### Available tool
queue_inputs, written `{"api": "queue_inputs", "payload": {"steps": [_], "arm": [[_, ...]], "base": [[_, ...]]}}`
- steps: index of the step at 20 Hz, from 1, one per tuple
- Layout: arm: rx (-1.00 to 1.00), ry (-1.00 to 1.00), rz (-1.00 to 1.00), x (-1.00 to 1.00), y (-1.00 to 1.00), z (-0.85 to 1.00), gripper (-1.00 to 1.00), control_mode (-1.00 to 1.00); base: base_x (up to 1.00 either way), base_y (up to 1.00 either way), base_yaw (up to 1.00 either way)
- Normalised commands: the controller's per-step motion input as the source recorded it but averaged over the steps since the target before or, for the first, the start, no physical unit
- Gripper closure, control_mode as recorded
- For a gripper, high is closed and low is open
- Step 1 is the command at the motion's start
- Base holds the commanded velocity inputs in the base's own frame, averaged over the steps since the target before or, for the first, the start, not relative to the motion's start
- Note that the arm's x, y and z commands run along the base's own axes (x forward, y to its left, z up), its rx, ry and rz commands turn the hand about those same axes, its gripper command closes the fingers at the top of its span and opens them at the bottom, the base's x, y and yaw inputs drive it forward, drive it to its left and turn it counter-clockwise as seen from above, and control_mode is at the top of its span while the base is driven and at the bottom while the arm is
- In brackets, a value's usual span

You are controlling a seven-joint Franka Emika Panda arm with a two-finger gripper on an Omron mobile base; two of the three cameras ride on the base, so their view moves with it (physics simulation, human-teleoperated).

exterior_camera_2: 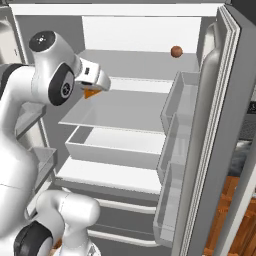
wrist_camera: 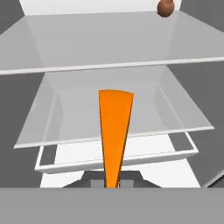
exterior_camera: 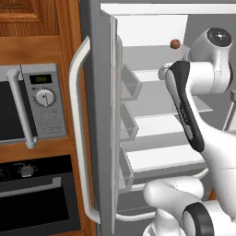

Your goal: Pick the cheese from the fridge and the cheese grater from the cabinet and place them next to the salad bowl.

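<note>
While gripper (wrist_camera: 111,183) clamps it, cheese (wrist_camera: 114,131) points straight ahead — lengthwise.

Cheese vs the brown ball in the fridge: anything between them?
Nothing but bare glass shelf. In the hand view the cheese, clamped in the gripper, points toward the reddish-brown ball on the shelf above; the stretch between holds no item.

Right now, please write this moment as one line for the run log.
stage: cheese pickup | pincer: shut on cheese | place: inside open fridge, above shelves | brown ball: on upper shelf
</note>
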Motion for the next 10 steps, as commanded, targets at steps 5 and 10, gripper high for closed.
{"api": "queue_inputs", "payload": {"steps": [5,10], "arm": [[0.00,-0.01,0.16,-0.39,0.01,-0.09,1.00,-1.00],[-0.01,0.13,0.15,-0.04,0.11,0.00,1.00,-1.00]], "base": [[0.00,0.00,0.00],[0.00,0.00,0.00]]}}
